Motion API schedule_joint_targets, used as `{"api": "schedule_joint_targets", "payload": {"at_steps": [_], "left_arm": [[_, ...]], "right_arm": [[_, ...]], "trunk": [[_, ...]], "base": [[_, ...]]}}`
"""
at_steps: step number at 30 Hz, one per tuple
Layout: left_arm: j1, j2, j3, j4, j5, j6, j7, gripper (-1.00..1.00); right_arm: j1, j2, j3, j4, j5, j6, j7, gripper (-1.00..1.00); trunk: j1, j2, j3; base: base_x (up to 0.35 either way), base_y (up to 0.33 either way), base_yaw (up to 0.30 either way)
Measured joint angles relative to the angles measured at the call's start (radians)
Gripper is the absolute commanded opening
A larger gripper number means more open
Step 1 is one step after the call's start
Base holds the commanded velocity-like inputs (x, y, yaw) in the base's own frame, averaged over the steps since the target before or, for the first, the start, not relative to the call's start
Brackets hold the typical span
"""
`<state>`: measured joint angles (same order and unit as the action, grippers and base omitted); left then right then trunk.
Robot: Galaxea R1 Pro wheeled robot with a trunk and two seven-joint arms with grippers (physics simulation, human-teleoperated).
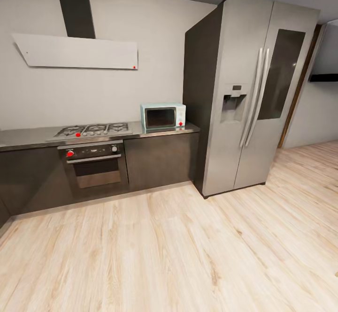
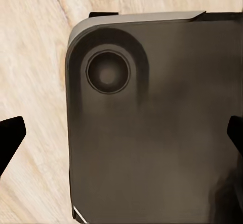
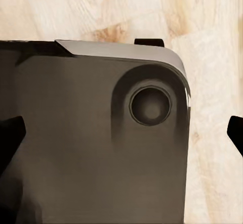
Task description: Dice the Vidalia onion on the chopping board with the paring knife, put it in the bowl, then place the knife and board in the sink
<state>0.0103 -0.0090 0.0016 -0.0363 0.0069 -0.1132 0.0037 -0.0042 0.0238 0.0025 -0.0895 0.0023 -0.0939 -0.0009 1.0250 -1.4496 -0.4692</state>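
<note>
The onion, sink, chopping board, paring knife and bowl are out of view. My left gripper (image 2: 121,138) hangs open over my own dark base (image 2: 162,107), its black fingertips (image 2: 10,138) spread wide with nothing between them. My right gripper (image 3: 121,138) is open in the same way above the base (image 3: 81,148), with one black fingertip (image 3: 10,138) at each side. Pale wooden floor (image 2: 35,57) lies under both.
Ahead runs a steel-grey top with a gas hob (image 1: 91,130), an oven (image 1: 96,164) below it and a hood (image 1: 77,51) above. A pale blue microwave (image 1: 163,116) sits beside a tall silver fridge (image 1: 244,96). Wooden floor (image 1: 188,255) stretches in front and to the right.
</note>
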Motion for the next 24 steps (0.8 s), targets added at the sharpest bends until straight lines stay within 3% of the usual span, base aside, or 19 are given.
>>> {"api": "schedule_joint_targets", "payload": {"at_steps": [19,20,21,24], "left_arm": [[0.0,0.015,0.009,-0.072,-0.001,-0.107,0.002,1.0],[0.0,0.015,0.008,-0.135,-0.001,-0.142,0.002,1.0],[0.001,0.016,0.008,-0.293,-0.001,-0.143,0.002,1.0],[0.0,0.016,0.008,-0.455,-0.001,-0.143,0.002,1.0]], "right_arm": [[0.0,-0.005,0.0,-0.104,0.005,-0.09,-0.02,1.0],[0.0,-0.005,0.0,-0.173,0.005,-0.09,-0.028,1.0],[0.0,-0.005,0.0,-0.334,0.006,-0.089,-0.039,1.0],[0.0,-0.005,0.0,-0.458,0.006,-0.09,-0.065,1.0]], "trunk": [[0.0,0.0,0.0],[0.0,0.0,0.0],[0.0,0.0,0.0],[0.0,0.0,0.0]], "base": [[0.0,0.0,0.0],[0.0,0.0,0.0],[0.0,0.0,0.0],[0.0,0.0,0.0]]}}
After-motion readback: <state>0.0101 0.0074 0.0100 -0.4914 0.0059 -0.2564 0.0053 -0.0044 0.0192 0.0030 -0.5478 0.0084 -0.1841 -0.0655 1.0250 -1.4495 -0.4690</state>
